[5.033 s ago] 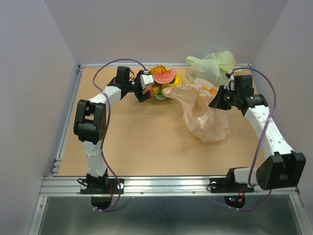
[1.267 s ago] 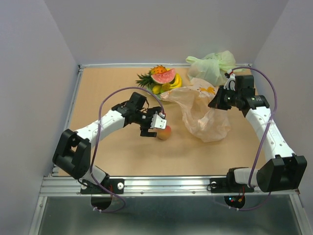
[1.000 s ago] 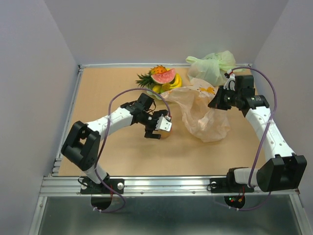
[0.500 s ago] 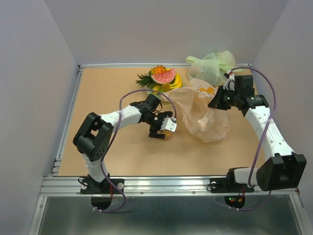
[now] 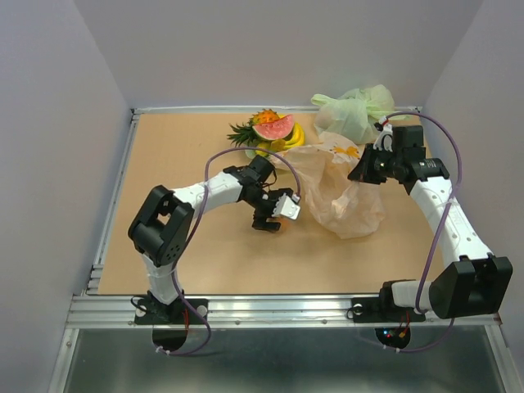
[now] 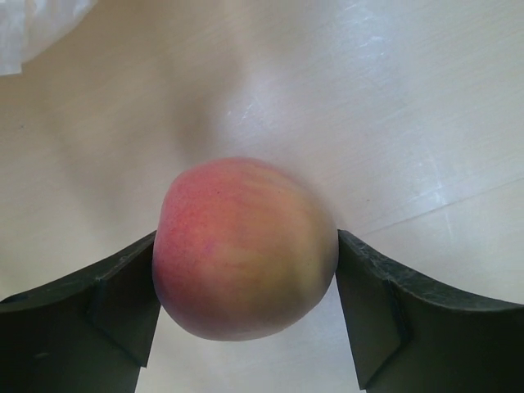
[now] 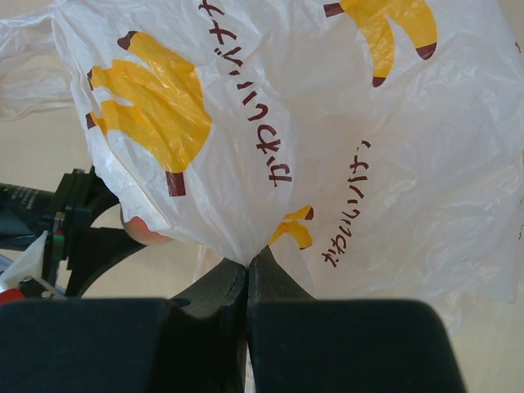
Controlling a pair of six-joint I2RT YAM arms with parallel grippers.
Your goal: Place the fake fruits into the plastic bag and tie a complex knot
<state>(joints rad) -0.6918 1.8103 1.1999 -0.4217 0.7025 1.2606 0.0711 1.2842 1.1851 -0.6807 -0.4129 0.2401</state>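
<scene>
Now: left end effector (image 5: 275, 216) looks clamped on peach (image 6: 246, 246), on tan surface (image 5: 205, 246) beside plastic bag (image 5: 340, 192); right end effector (image 7: 248, 266) pinched together on bag fold; grey walls (image 5: 270, 49) around.

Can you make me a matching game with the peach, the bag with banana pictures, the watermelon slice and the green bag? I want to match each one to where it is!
Things:
1. peach
2. plastic bag
3. watermelon slice
4. green bag

Places:
A. on top of the fruit pile at the far side
B. between the fingers of the left gripper
C. in the far right corner of the table
D. pinched by the shut right gripper

Pairs: 1-B, 2-D, 3-A, 4-C
</scene>
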